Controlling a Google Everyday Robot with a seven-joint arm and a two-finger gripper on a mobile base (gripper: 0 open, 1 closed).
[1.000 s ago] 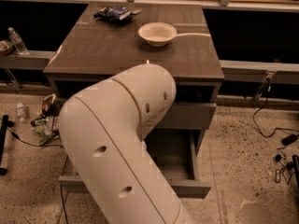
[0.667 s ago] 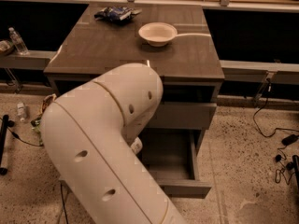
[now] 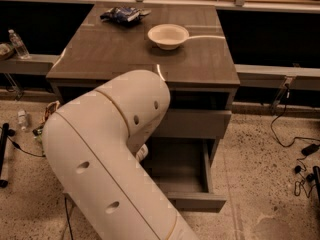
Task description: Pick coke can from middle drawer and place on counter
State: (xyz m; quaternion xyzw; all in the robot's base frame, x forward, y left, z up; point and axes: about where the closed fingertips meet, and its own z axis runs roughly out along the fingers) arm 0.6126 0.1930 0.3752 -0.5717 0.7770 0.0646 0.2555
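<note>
Jaws: honestly can't tell. The gripper is down at the left of the open drawer [image 3: 184, 170], tucked behind the big white arm [image 3: 107, 154]. A small pale bit [image 3: 141, 153] poking out at the arm's edge might be part of it, not sure. As for the coke can, it doesn't show from this angle. The arm covers the drawer's left half, and the right half only shows its grey bottom. The drawer is pulled well out, under the closed drawer front [image 3: 192, 123]. Up on the counter [image 3: 115, 59] there's a white bowl [image 3: 168, 35] toward the back and a blue bag [image 3: 121, 15] at the back edge. Off to the left a water bottle [image 3: 18, 44] stands on a ledge.
</note>
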